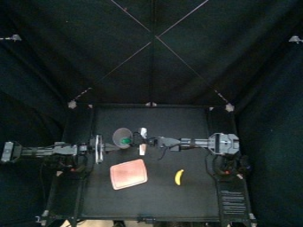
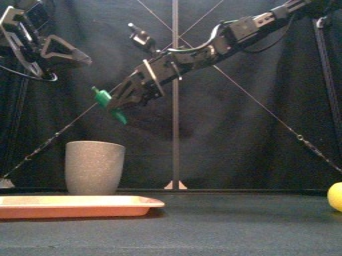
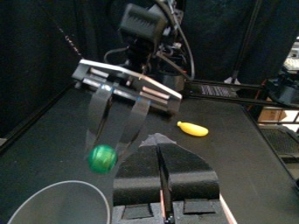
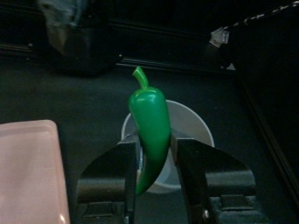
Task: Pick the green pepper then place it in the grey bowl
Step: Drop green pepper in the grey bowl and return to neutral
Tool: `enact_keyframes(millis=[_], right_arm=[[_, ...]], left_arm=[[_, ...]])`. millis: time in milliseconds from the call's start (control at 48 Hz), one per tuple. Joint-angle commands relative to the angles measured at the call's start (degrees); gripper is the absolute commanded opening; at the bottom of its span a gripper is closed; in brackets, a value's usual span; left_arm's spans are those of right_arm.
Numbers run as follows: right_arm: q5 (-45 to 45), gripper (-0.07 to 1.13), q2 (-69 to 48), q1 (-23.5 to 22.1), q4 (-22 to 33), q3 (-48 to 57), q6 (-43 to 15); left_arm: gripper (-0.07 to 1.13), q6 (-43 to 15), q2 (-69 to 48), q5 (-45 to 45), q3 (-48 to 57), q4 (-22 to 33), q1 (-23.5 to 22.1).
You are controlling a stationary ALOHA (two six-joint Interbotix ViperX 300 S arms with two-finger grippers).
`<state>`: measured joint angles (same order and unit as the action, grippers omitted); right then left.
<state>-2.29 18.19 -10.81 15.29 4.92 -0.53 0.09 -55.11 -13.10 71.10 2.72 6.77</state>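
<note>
1. Top view: the right gripper [image 1: 142, 137] reaches past the middle of the table [image 1: 196, 199] and ends just beside the grey bowl [image 1: 123, 136]. The left gripper [image 1: 92, 149] rests at the table's left side. Nearer the front lie a pink tray [image 1: 128, 175] and, well apart from it, a yellow toy [image 1: 179, 176]. The pepper is just a small green shape at the bowl here.
2. Front view: only this view shows height. The right gripper is clenched on the green pepper [image 2: 112, 106] and holds it in the air, above the bowl [image 2: 95, 166] and slightly to its right. The tray lies flat in front.
3. Left wrist view: the left gripper's own jaws seem pressed together with nothing between them, though the angle makes this uncertain. Beyond them the right gripper hangs with the pepper's tip [image 3: 103, 157] above the bowl's rim [image 3: 59, 194].
4. Right wrist view: looking straight down the grasp, the pepper [image 4: 149, 122] sits lengthwise between the jaws, stem end away from the wrist. The bowl's open mouth [image 4: 193, 131] lies right behind it. No other view shows this alignment so plainly.
5. Progress: the pick is done and the pepper is carried to the bowl. What seems left is to lower it and let go.
</note>
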Motion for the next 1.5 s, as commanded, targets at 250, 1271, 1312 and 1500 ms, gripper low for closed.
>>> enact_keyframes(millis=[250, 1271, 1312, 1500], right_arm=[[5.5, 0.87, 8.0, -1.7, -0.4, -14.7, -0.4], [-18.8, 0.92, -20.0, 1.1, -7.1, 27.9, -0.3], [-19.2, 0.92, -21.1, 1.2, -7.1, 29.5, -0.3], [-19.9, 0.92, -25.3, 1.9, -7.2, 33.8, -0.3]], left_arm=[[0.1, -0.2, 0.2, -0.5, 0.1, -0.1, 0.0], [0.1, -0.3, -0.1, -0.5, 0.0, -0.2, 0.4], [0.1, -0.3, -0.1, -0.5, 0.2, -0.2, 0.4], [0.1, -0.2, -0.1, -0.5, 0.5, -0.1, 0.5]])
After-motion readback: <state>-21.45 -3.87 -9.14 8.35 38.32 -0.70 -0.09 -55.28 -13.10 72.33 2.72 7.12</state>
